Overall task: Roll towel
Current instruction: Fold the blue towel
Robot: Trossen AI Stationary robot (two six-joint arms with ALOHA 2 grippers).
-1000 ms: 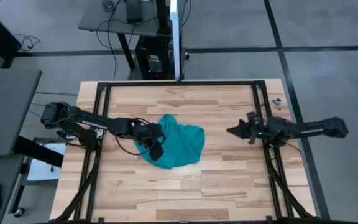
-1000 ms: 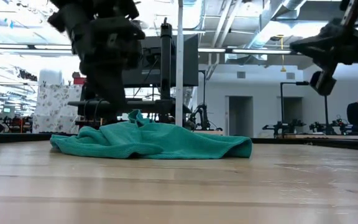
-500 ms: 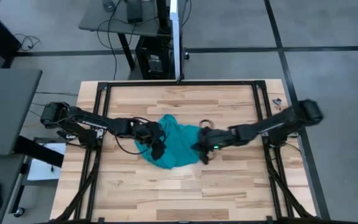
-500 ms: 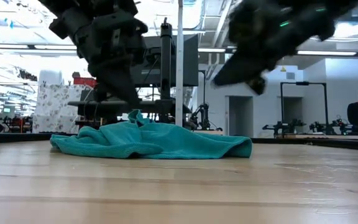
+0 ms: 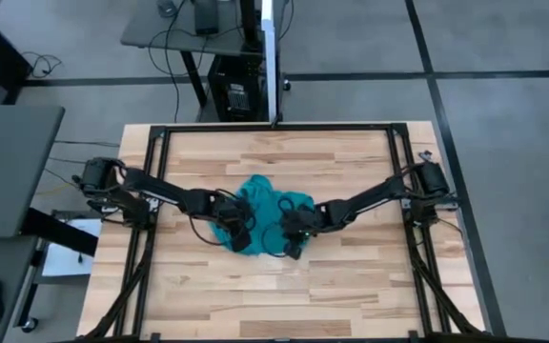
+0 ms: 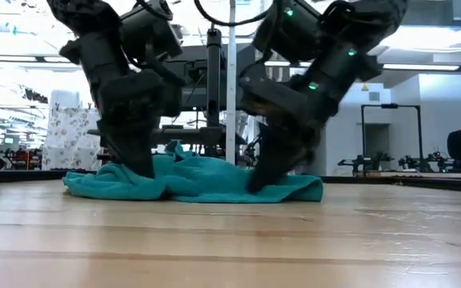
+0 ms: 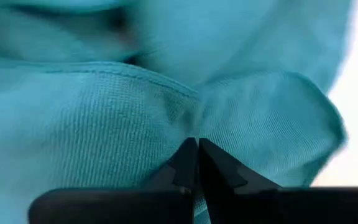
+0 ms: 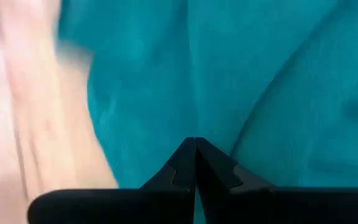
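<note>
The towel [image 5: 260,211] is a plain teal cloth of one colour, without any pattern. It lies crumpled in a loose heap near the middle of the wooden table [image 5: 351,286], not spread flat and not rolled. In the low view it [image 6: 190,180] forms a low, wide mound with soft folds and one small peak toward the back. The left wrist view shows a fine ribbed weave and a stitched hem along one folded edge [image 7: 135,71].

The left gripper [image 5: 239,233] is down at the left side of the heap, its fingers pressed together with no gap, tips against the fabric. The right gripper [image 5: 292,243] is down at the right side of the heap, and its fingers are also closed tight together above the cloth. Whether either one pinches any fabric cannot be told.

No brand, label or readable writing appears on the towel or the table.
</note>
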